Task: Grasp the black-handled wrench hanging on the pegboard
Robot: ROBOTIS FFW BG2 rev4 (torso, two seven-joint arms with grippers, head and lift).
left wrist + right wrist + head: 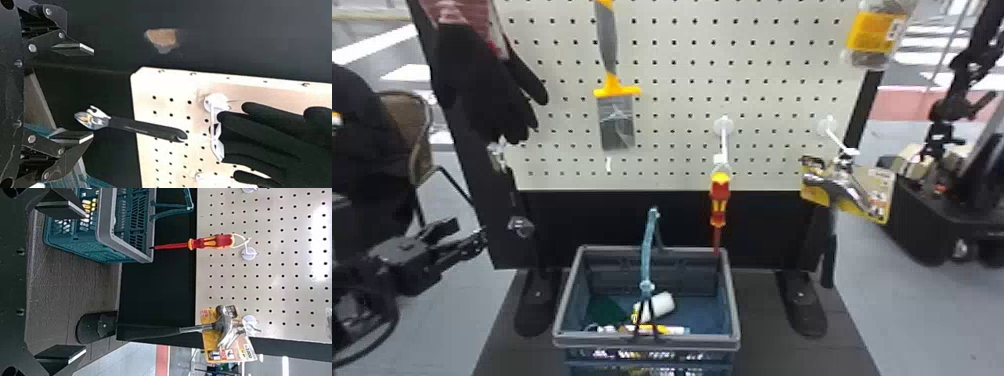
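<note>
**A:** Left wrist view: where's the wrench (133, 126)?
**B:** Hanging at the pegboard's (172, 90) left edge, just below the glove (274, 137). Its head is near the left end effector (92, 93), just ahead of it.
**A:** Gripped?
**B:** No. The fingers are partly open and hold nothing.
**A:** And the right end effector (85, 282)?
**B:** Wide and also holding nothing. It faces the hammer (219, 325) and screwdriver (195, 243) on the pegboard's right half.

A white perforated pegboard (682, 100) is held upright on black feet (802, 305), placed on a dark mat (772, 350). On the board are hung black gloves (482, 85), a black-handled wrench (137, 127), a yellow-and-grey scraper (614, 100), a red-and-yellow screwdriver (719, 200) and a steel hammer (837, 187). A grey-rimmed teal plastic basket (567, 300) is set on the mat.
</note>
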